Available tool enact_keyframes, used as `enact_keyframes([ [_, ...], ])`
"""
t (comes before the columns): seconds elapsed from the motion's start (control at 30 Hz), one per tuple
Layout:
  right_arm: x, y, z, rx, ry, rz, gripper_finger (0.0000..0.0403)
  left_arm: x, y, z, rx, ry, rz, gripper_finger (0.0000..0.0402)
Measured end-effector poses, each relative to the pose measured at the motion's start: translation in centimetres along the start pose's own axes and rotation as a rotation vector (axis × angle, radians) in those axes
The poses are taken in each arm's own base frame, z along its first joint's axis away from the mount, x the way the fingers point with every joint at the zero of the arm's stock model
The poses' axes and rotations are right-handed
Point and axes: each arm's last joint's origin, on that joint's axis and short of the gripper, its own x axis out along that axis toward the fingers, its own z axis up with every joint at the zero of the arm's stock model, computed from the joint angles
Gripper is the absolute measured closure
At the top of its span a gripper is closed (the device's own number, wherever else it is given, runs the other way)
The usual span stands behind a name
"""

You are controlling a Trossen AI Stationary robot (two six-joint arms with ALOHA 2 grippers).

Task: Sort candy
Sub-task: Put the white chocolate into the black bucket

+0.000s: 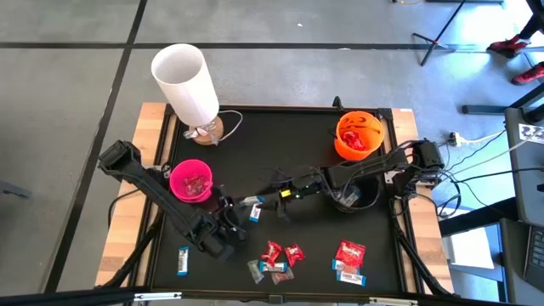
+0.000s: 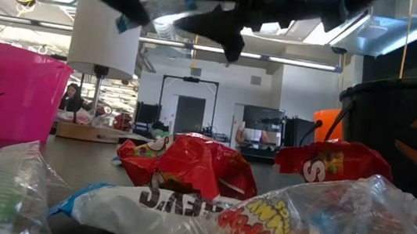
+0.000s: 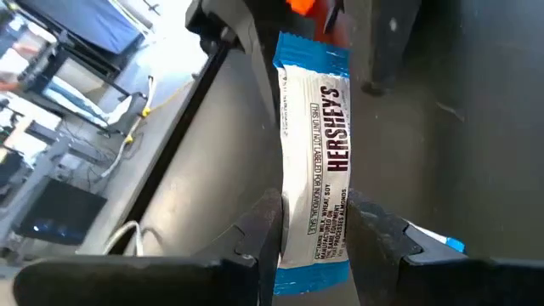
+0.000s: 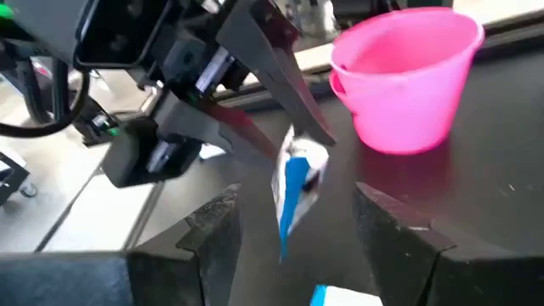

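Observation:
A blue-and-white Hershey's bar (image 3: 319,144) is lifted off the black mat, in my left gripper (image 3: 314,234), which is shut on it near the mat's middle (image 1: 246,207), just right of the pink bowl (image 1: 191,181). My right gripper (image 4: 297,229) is open and faces it from the right (image 1: 270,199); its fingers stand either side of the bar's far end (image 4: 296,183) without touching. More candy lies near the near edge: red packs (image 1: 280,253), a red-and-blue group (image 1: 350,257), and one blue-white bar (image 1: 183,260). My left gripper pinches the Hershey's bar between its two fingers (image 3: 270,228) near one blue end (image 3: 314,270), lying across the bar. The bar is lifted clear of the mat, and its free length sticks out ahead of the fingers toward my right gripper.
An orange pumpkin bowl (image 1: 359,136) stands at the far right of the mat, and a black bowl (image 1: 355,197) sits under my right arm. A white cylinder on a wooden base (image 1: 189,85) stands far left. In the low view, candy wrappers (image 2: 187,166) fill the foreground.

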Motion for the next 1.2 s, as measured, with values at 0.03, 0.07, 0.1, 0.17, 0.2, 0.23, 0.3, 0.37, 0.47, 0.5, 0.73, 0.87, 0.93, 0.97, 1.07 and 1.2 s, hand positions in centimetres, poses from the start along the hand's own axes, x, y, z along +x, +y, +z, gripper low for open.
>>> enact_keyframes([
  [0.03,0.0,0.1,0.1,-0.002,-0.011,0.007,0.0187,-0.1,0.0,0.3,0.0,-0.011,0.005,0.0301],
  [0.07,0.0,0.1,0.2,-0.003,-0.02,0.014,0.0187,-0.1,0.1,0.5,0.002,-0.021,0.007,0.0301],
  [0.1,0.0,0.2,0.3,-0.004,-0.03,0.017,0.0187,-0.2,0.1,0.8,0.002,-0.029,0.01,0.0301],
  [0.17,0.0,0.2,0.5,-0.003,-0.052,0.026,0.0187,-0.4,0.1,1.2,0.001,-0.045,0.016,0.0301],
  [0.2,0.0,0.3,0.7,0.0,-0.066,0.031,0.0187,-0.4,0.1,1.5,-0.004,-0.055,0.016,0.0301],
  [0.23,-0.1,0.3,0.8,0.007,-0.075,0.034,0.0187,-0.5,0.1,1.7,-0.003,-0.062,0.014,0.0301],
  [0.3,-0.1,0.3,0.8,0.012,-0.076,0.034,0.0187,-0.5,0.1,2.1,-0.005,-0.076,0.008,0.0301],
  [0.37,-0.1,0.3,0.8,0.013,-0.073,0.033,0.0187,-0.5,-0.1,2.3,-0.002,-0.091,0.002,0.0301],
  [0.47,-0.1,0.4,0.8,0.011,-0.08,0.038,0.0187,-0.4,-0.1,2.7,0.001,-0.105,-0.003,0.0301],
  [0.5,-0.1,0.4,0.8,0.011,-0.079,0.038,0.0188,-0.4,-0.2,2.8,-0.004,-0.109,-0.005,0.0301],
  [0.73,-0.1,0.4,0.8,0.008,-0.076,0.039,0.0246,-0.3,-0.2,2.9,-0.013,-0.112,-0.006,0.0301],
  [0.87,0.0,0.5,0.7,-0.019,-0.065,0.06,0.0297,-0.4,-0.2,2.9,-0.013,-0.112,-0.008,0.0301],
  [0.93,-0.1,0.5,0.7,-0.028,-0.064,0.059,0.032,-0.4,-0.2,2.8,-0.012,-0.11,-0.012,0.0301],
  [0.97,-0.1,0.4,0.7,-0.035,-0.062,0.059,0.033,-0.4,-0.2,2.8,-0.012,-0.108,-0.016,0.0301],
  [1.07,0.0,0.4,0.7,-0.04,-0.061,0.059,0.0353,-0.4,-0.2,2.8,-0.015,-0.105,-0.023,0.03],
  [1.2,0.0,0.4,0.6,-0.04,-0.058,0.059,0.0361,-0.4,-0.3,2.8,-0.012,-0.096,-0.043,0.028],
])
